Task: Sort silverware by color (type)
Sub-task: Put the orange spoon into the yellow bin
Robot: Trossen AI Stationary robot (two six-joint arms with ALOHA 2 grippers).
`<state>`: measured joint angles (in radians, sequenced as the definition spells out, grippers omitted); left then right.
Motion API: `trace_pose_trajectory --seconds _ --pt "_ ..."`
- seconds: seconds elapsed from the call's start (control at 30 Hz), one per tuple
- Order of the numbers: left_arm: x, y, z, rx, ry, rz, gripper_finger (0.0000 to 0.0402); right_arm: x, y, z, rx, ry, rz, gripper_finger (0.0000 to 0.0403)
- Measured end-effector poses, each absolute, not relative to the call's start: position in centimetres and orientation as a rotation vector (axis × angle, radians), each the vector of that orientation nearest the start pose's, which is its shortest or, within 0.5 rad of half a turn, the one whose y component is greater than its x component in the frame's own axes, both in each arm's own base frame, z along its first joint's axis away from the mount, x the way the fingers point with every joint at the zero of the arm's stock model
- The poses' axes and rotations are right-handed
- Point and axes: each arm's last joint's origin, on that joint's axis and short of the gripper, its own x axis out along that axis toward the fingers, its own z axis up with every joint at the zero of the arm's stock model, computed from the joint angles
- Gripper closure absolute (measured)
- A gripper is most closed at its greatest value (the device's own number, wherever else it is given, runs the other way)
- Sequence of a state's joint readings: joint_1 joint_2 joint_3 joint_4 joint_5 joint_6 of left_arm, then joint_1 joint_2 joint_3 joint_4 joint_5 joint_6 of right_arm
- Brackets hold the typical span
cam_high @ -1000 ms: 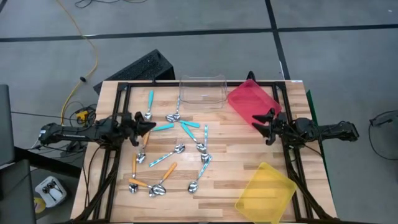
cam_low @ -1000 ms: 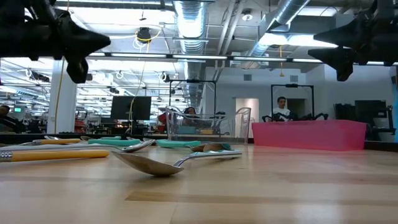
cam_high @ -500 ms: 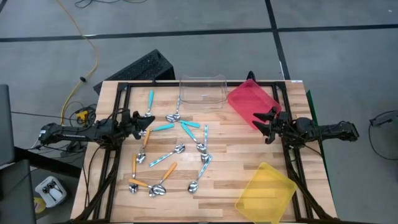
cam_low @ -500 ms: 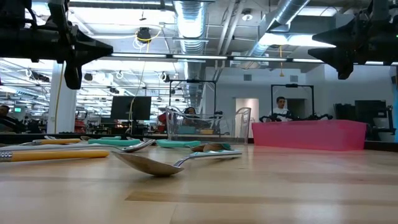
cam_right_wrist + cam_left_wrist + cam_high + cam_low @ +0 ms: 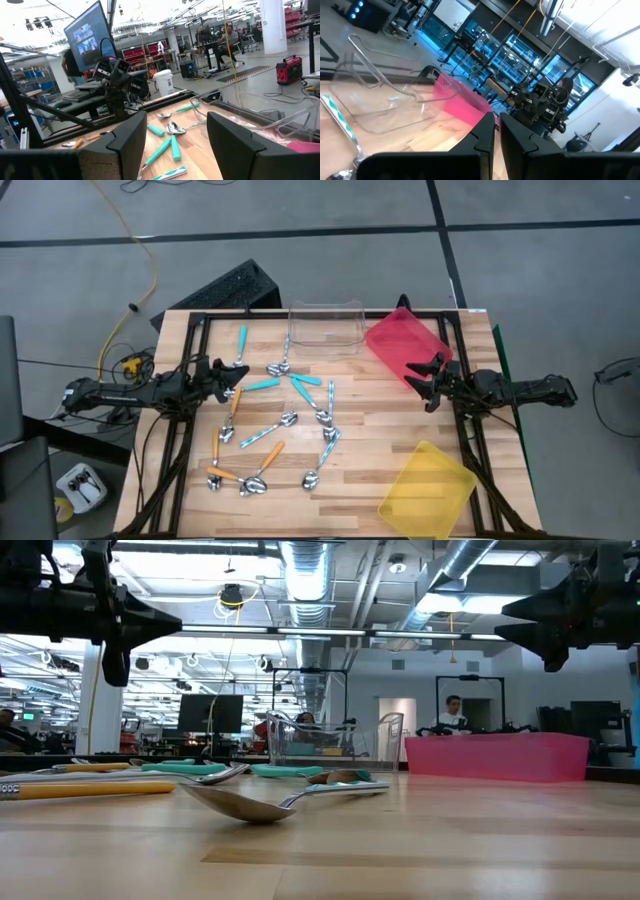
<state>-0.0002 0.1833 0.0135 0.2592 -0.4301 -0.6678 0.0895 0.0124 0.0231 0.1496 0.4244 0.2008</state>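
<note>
Several small spoons with shiny bowls lie flat on the wooden table (image 5: 380, 430), in its middle and left part. Some handles are orange (image 5: 233, 405), some teal (image 5: 263, 385), some light blue (image 5: 264, 436). One spoon (image 5: 245, 802) lies nearest in the low view. My left gripper (image 5: 232, 377) hovers level at the table's left edge, shut and holding nothing, its fingers (image 5: 485, 132) almost meeting. My right gripper (image 5: 422, 376) hovers level at the right edge beside the red tray, open, with its fingers (image 5: 227, 135) wide apart and nothing between them.
A clear tray (image 5: 325, 328) stands at the far edge. A red tray (image 5: 400, 338) lies to its right, and a yellow tray (image 5: 428, 490) at the near right corner. Bare wood lies between the spoons and the yellow tray. People show in the room beyond (image 5: 452, 712).
My left gripper has turned at the wrist and rolled a little about its own line. It stays shut and in the same place above the table's left edge. The spoons and trays have not moved.
</note>
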Motion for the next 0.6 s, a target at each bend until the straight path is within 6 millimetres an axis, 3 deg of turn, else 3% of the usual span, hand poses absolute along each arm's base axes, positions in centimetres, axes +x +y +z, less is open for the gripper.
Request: trace_pose_trajectory --seconds 0.3,0.43,0.6 --pt "10.6 1.1 18.3 -0.648 -0.263 0.334 0.0376 9.4 -0.4 18.5 0.240 -0.191 -0.320 0.0171" --pt "10.5 0.9 19.3 -0.578 -0.312 0.243 0.0337 9.3 -0.4 18.6 0.237 -0.208 -0.338 0.0171" --pt "10.1 0.6 21.9 -0.490 -0.361 0.142 0.0260 9.1 -0.5 19.7 0.184 -0.285 -0.350 0.0163"
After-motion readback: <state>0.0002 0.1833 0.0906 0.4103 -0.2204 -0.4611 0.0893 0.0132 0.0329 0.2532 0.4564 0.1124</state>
